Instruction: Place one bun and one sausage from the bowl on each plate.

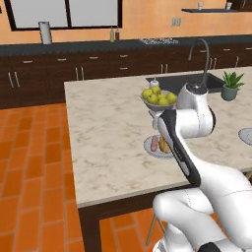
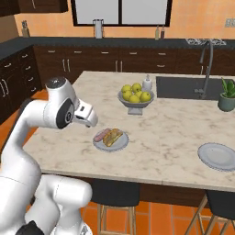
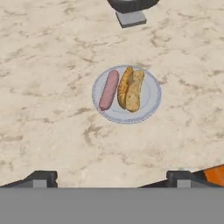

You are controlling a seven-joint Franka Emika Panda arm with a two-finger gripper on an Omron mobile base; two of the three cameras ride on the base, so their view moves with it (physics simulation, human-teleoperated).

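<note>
**One plate filled, gripper open above it**

You are looking down through the hand view at a small round light-grey plate [image 3: 127, 94] with a slightly raised rim, lying on the pale marbled counter [image 3: 52, 52]. On it lie a sausage [image 3: 108, 89] and a bun [image 3: 130, 89], side by side along their lengths. The sausage is a slim pinkish-brown cylinder with rounded ends; the bun is thicker, golden-tan, and split lengthwise so it reads as two pale lobes pressed together. Both sit inside the rim, the sausage just beside the bun.

Your gripper [image 3: 111, 177] hangs above the plate with its two dark fingertips [image 3: 41, 177] spread wide apart and nothing between them.

From the right base view, the same plate [image 2: 120, 144] rests near the front edge of the counter. A second plate [image 2: 219, 156], alike in colour and shape, lies well apart to the right with nothing on it. Behind the filled plate stands a grey footed bowl [image 2: 134, 106] of yellow-green fruit [image 2: 135, 92].
</note>
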